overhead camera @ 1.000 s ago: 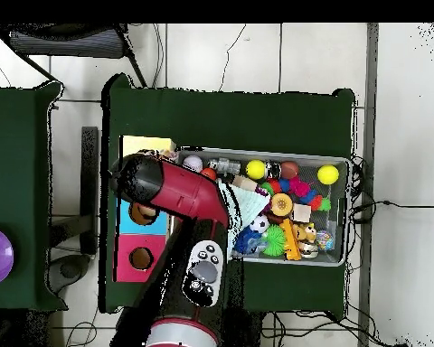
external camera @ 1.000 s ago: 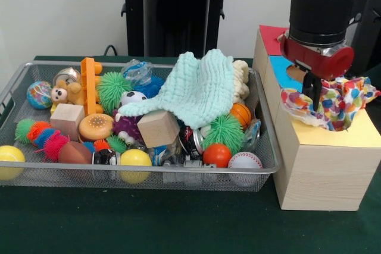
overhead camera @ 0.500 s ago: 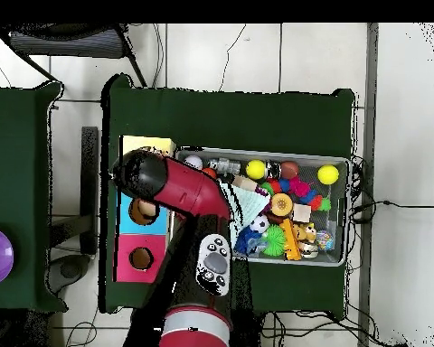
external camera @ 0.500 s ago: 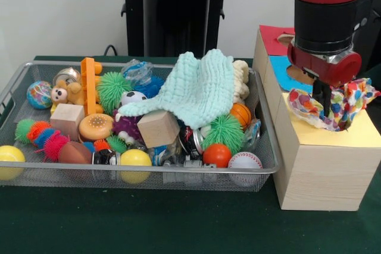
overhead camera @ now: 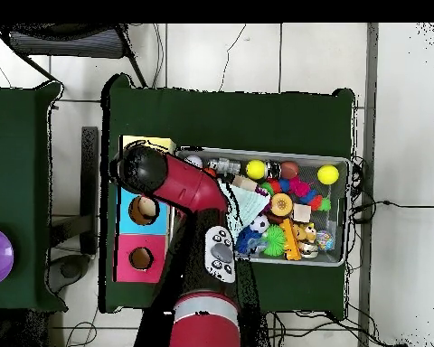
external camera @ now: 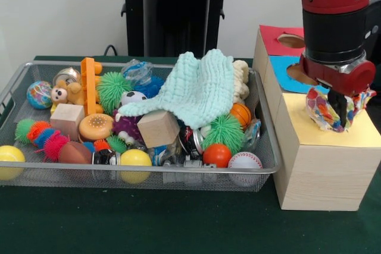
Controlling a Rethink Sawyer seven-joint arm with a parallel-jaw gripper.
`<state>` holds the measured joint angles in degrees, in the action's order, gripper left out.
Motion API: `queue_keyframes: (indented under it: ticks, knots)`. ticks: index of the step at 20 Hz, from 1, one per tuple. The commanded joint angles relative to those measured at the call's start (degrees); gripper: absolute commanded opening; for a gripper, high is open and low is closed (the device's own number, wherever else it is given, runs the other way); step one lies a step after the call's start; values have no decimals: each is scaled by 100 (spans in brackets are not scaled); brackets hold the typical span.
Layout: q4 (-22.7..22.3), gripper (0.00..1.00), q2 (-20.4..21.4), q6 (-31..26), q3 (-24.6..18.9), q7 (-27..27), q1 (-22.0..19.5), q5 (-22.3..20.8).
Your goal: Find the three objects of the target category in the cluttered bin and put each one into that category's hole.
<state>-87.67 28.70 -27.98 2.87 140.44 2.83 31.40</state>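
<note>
Now the red and black gripper [external camera: 338, 110] clenches a bunched white polka-dot fabric cloth [external camera: 324, 111] over the yellow top of the pale wooden box [external camera: 321, 159], right of the silver wire-mesh basket [external camera: 143, 173] holding a mint green waffle-knit cloth [external camera: 199, 90].

Arm + gripper [external camera: 337, 106] w/ bunched polka-dot cloth [external camera: 324, 110] block the yellow top [external camera: 333, 136]; beside it, blue hole [external camera: 300, 74] and red hole [external camera: 290, 40] open, reachable from above.
</note>
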Motion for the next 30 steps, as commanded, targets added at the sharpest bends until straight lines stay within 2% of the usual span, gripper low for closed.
queue_keyframes:
  ticks: [1, 8, 13, 17, 25, 28, 30]
  knots:
    - [-338, 0, -476, 55, -593, 605, -23, 8]
    - [120, 0, -915, -180, -307, 567, 123, -213]
    - [683, 0, -1243, -514, 452, 703, 484, -536]
    - [725, 0, -1321, -576, 575, 672, 573, -568]
    - [611, 0, -1291, -418, 533, 679, 593, -507]
    - [464, 0, -1115, -336, 540, 628, 603, -520]
    - [303, 0, -857, -364, 599, 660, 646, -515]
